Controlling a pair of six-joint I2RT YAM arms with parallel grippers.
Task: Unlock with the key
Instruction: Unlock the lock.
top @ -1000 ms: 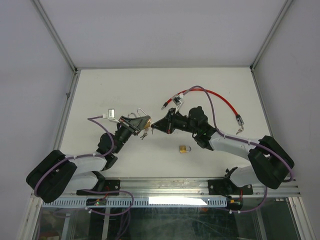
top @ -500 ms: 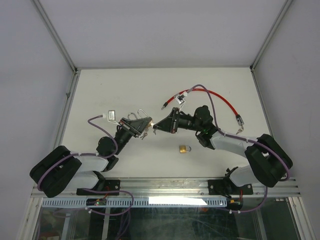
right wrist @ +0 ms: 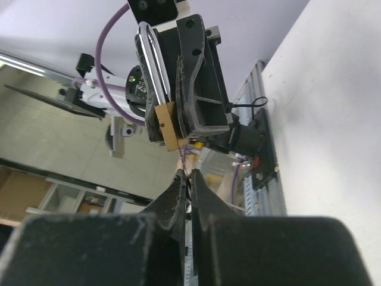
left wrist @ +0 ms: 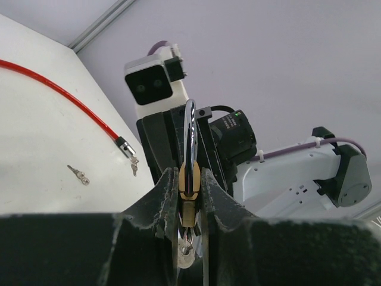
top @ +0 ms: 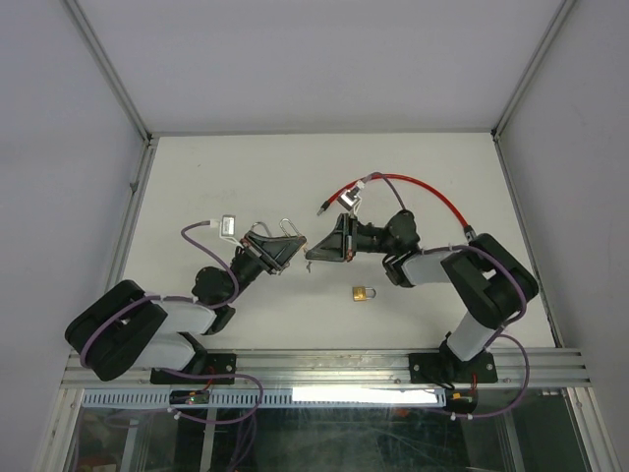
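My left jaws clamp the brass padlock with the silver shackle (left wrist: 189,179) aloft over the mid counter (top: 197,177), my right jaws, pinched shut, face it just right; key tip is already in the keyhole; next, right jaws must let go of the key.

Brass padlock (left wrist: 189,180), red cable (top: 398,178)
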